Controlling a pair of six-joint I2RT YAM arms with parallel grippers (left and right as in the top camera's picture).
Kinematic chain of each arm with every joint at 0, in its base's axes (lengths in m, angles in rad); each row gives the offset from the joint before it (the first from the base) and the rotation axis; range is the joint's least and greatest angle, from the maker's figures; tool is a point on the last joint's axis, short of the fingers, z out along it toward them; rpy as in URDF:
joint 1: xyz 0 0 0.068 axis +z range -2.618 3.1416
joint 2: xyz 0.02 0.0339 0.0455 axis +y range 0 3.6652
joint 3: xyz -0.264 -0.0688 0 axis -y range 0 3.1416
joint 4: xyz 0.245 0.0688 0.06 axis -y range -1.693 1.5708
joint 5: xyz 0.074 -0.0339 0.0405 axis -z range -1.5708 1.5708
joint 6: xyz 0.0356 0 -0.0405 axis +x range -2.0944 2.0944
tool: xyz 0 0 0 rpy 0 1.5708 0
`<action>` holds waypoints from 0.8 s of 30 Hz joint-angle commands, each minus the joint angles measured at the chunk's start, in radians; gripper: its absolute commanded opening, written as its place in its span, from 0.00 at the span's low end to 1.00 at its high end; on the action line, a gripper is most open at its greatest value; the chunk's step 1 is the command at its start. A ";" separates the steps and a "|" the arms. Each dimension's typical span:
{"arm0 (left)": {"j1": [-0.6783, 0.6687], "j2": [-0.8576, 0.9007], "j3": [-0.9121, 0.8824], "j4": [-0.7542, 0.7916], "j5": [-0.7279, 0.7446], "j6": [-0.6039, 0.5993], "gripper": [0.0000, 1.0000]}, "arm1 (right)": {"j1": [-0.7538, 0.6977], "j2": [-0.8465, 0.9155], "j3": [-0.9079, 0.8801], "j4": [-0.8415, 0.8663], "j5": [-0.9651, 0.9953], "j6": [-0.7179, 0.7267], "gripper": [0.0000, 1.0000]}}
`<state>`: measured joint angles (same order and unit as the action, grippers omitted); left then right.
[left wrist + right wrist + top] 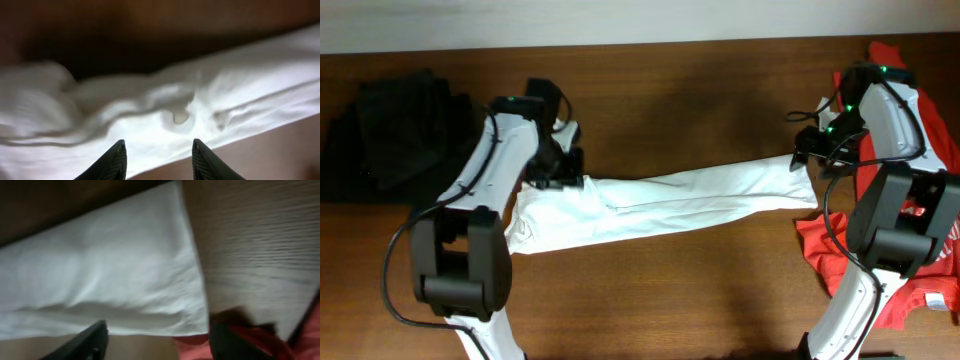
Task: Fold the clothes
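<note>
A white T-shirt (pixel 665 205) lies folded into a long band across the middle of the brown table. My left gripper (pixel 560 172) hovers over its bunched left end, open and empty; the left wrist view shows the wrinkled white cloth (pixel 165 107) just beyond the spread fingertips (pixel 157 150). My right gripper (pixel 807 152) is over the band's right end, open and empty; the right wrist view shows the flat white cloth (pixel 110 275) above the fingers (pixel 157 332). A red T-shirt (pixel 930 215) lies at the right edge under the right arm, and it also shows in the right wrist view (pixel 200 350).
A heap of black cloth (pixel 390 135) lies at the back left of the table. The table's wood (pixel 680 100) shows behind and in front of the white band. A pale wall runs along the far edge.
</note>
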<state>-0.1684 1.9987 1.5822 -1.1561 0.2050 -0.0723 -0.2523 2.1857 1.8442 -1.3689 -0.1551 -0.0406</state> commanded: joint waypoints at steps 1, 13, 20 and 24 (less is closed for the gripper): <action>0.008 -0.024 -0.134 0.049 -0.023 -0.028 0.42 | -0.044 -0.019 -0.009 0.033 0.044 -0.028 0.82; 0.008 -0.024 -0.239 0.151 -0.045 -0.073 0.42 | -0.047 -0.019 -0.240 0.254 -0.053 -0.207 0.82; 0.014 -0.043 -0.222 0.117 -0.044 -0.073 0.42 | -0.034 -0.019 -0.289 0.311 -0.122 -0.236 0.72; 0.014 -0.110 -0.183 0.115 -0.045 -0.072 0.42 | -0.017 -0.019 -0.292 0.305 -0.207 -0.285 0.32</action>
<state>-0.1604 1.9854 1.3518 -1.0386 0.1680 -0.1326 -0.2974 2.1651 1.5730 -1.0615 -0.2638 -0.2775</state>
